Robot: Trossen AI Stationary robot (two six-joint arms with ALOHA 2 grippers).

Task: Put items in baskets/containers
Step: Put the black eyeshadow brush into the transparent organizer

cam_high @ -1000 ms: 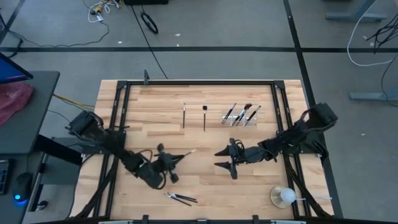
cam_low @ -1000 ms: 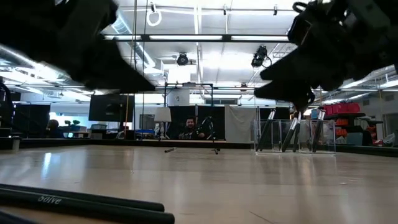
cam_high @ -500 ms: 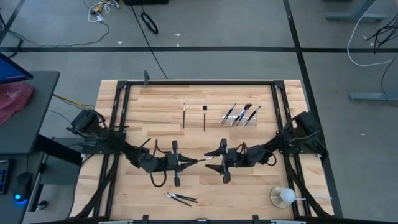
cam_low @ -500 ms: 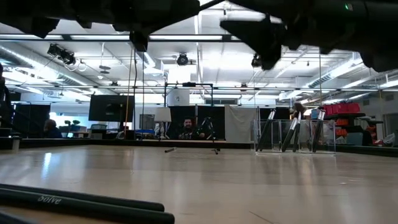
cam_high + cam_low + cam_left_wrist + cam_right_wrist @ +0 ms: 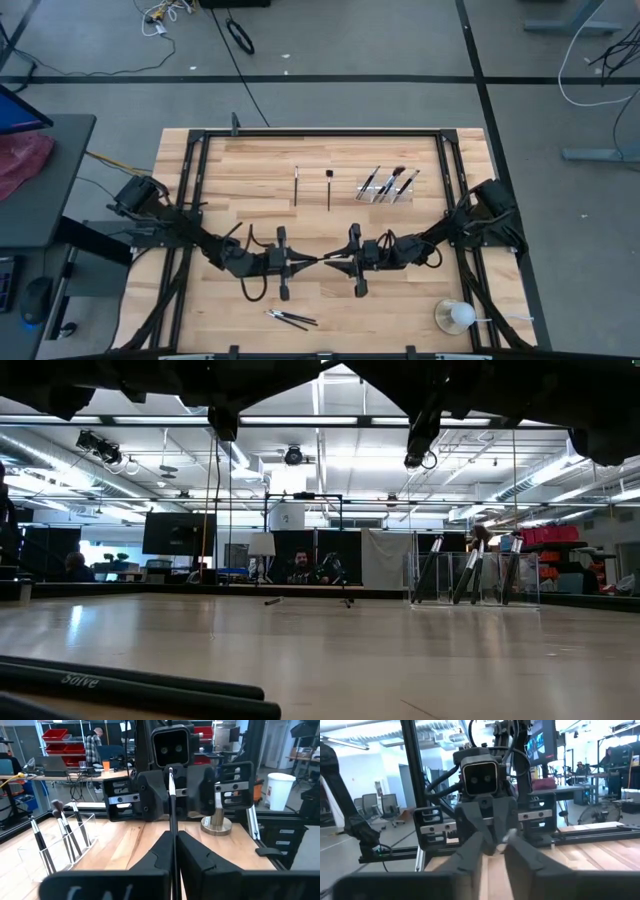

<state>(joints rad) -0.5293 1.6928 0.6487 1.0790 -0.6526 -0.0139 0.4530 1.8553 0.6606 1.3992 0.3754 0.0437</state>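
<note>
A thin dark makeup brush (image 5: 320,260) hangs level above the table's middle, between my two grippers, which face each other. My left gripper (image 5: 305,262) is shut on its handle end and my right gripper (image 5: 335,263) is closing on its light-tipped end. The clear tray (image 5: 388,185) stands at the far right with several brushes leaning in it. Two loose brushes (image 5: 297,186) (image 5: 329,188) lie on the far middle of the table. Three brushes (image 5: 290,319) lie near the front edge. My left gripper pinches the brush's dark handle (image 5: 173,851) between its two fingers. The fingers lie level, point toward the table's right and run along the brush. The shaft sticks straight out ahead of them, clear of the table. My right gripper is closing its two fingers around the brush's pale bristle end (image 5: 507,836). It comes level from the table's right, along the brush. How far back the tip reaches between the fingers does not show.
A round flat base with a white rounded top sits at the near right corner. A black frame (image 5: 320,133) runs around the table's edges. Bare wood lies below the grippers and to the far left.
My left gripper has risen from the table and swung the brush level, pointing it toward the table's right. My right gripper has come toward the left gripper, and its half-open fingers are closing on the brush's tip end.
</note>
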